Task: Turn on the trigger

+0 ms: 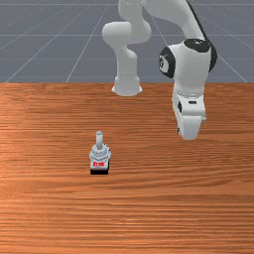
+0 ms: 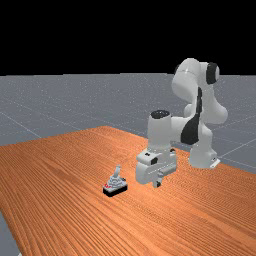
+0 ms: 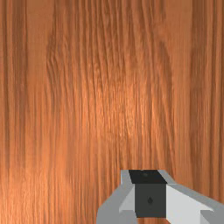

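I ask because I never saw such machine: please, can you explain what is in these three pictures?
The machine is a white and grey robot arm with a two-finger gripper at its end. The front view faces it across a wooden table; the far view looks from farther off; the wrist view looks down past the gripper. On the table stands a small grey device with a lever and a black base. The gripper is apart from it, and I see nothing held.

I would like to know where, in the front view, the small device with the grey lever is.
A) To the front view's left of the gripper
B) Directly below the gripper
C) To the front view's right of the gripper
A: the device stands on the table, off to the front view's left of the gripper.
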